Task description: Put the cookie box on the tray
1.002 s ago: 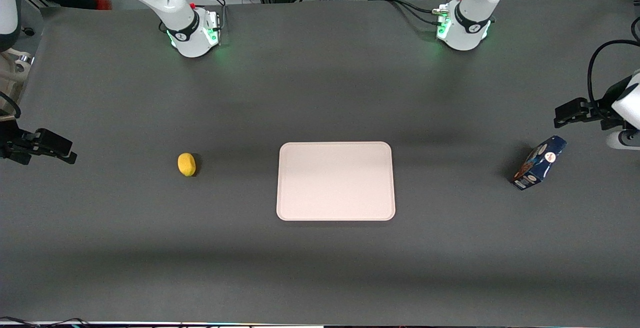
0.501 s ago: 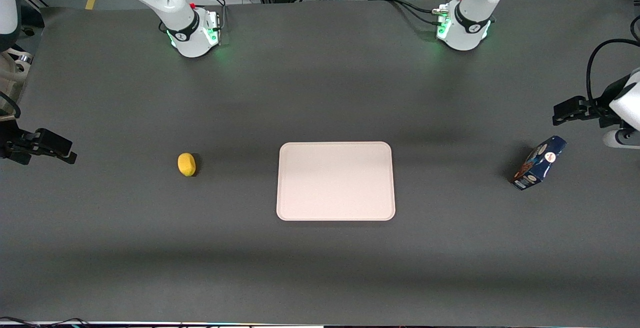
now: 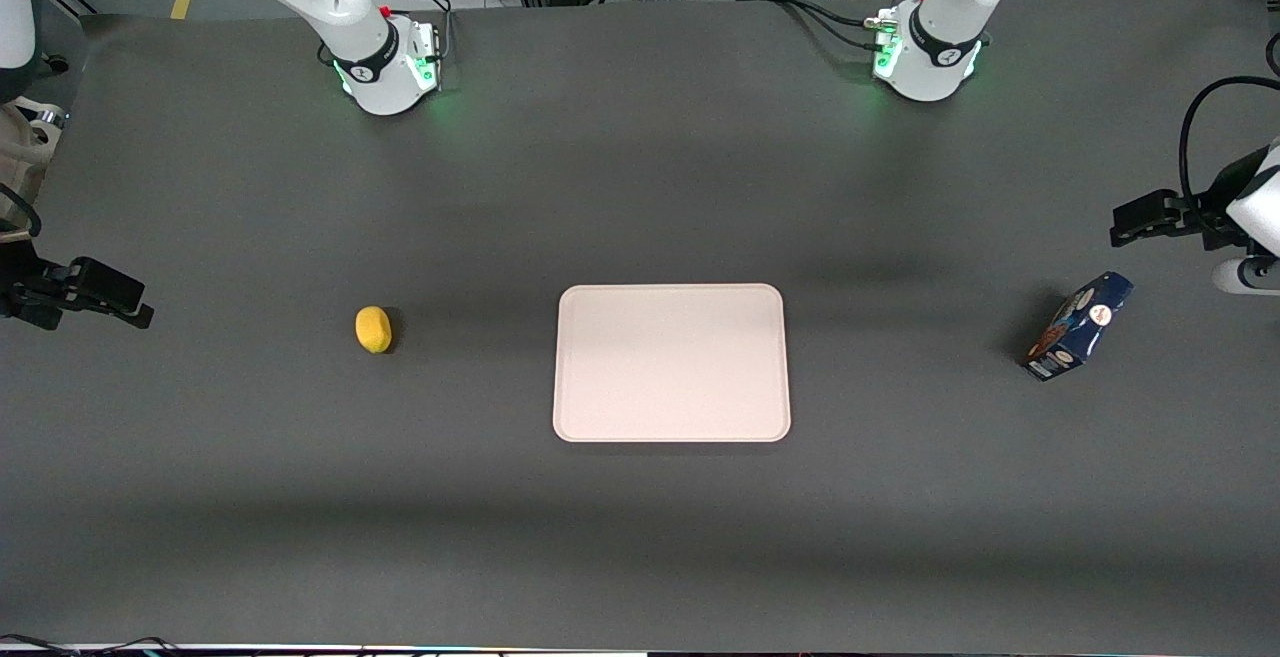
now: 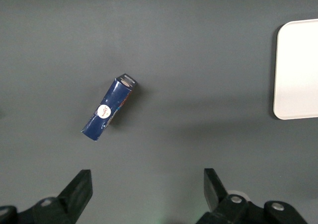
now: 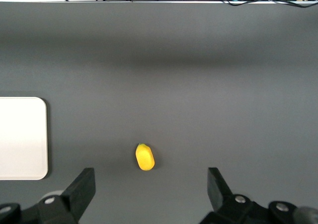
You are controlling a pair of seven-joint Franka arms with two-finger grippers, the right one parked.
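**Cookie box on the table, gripper open above it**

A dark grey table (image 3: pixel 640 537) fills the scene. Near its middle lies the tray (image 3: pixel 671 362), a large, flat, pale pinkish-white rectangle with rounded corners and a low rim. Nothing rests on it.

The cookie box (image 3: pixel 1078 326) lies on the table toward the working arm's end, well apart from the tray. It is a small, narrow, navy-blue carton with a round white-and-red logo on its upper face, and it sits at a slant to the tray's edges.

The left arm's gripper (image 3: pixel 1140 219) hangs above the table near the box, a little farther from the front camera than the box, and does not touch it. In the left wrist view its two dark fingers (image 4: pixel 79 189) stand wide apart with nothing between them; the box (image 4: pixel 110 107) and one edge of the tray (image 4: pixel 297 70) show below.

A small yellow lump (image 3: pixel 373 328) sits on the table toward the parked arm's end, apart from the tray.
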